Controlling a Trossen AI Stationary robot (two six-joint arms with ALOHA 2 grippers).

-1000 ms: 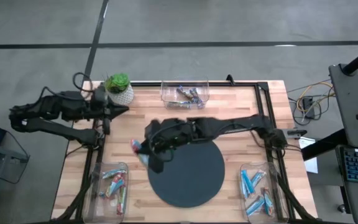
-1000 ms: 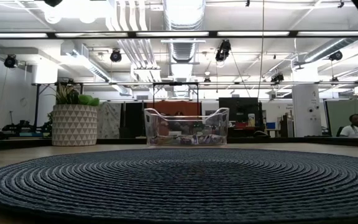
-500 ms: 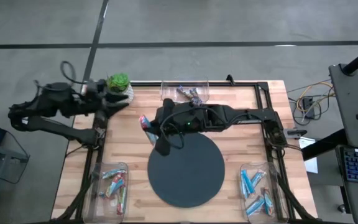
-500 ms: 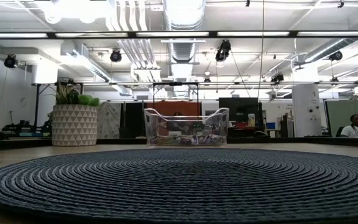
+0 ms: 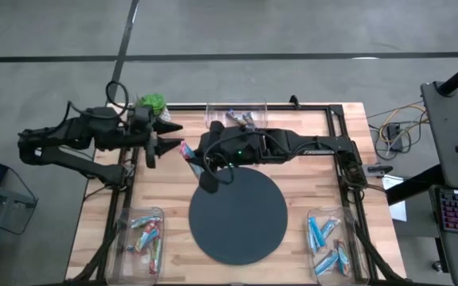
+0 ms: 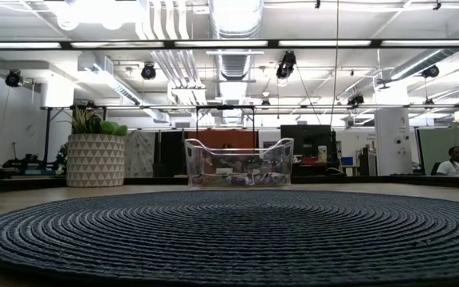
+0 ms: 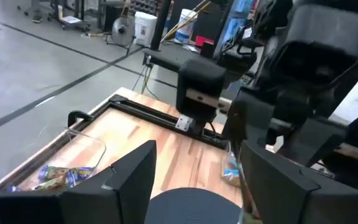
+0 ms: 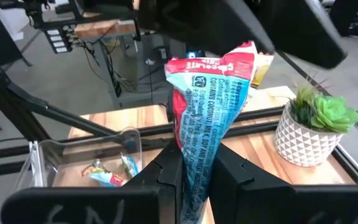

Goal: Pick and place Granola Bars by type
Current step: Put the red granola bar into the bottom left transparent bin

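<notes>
**Bar held upright between the two arms**

The right gripper (image 8: 194, 171) pinches a crinkly light-blue and red granola bar (image 8: 211, 99) by its lower end, long axis vertical, above the wooden table (image 5: 293, 127). The left gripper (image 5: 168, 137), fingers spread, sits just beside the bar.

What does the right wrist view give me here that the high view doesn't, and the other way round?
Only the right wrist view shows the right gripper shut on the lower end of a granola bar, with the wrapper's print legible. Only the high view shows the round mat, the far bin and the bin of blue bars. Both show the open left gripper by that bar, the potted plant and the bin of mixed bars.
</notes>
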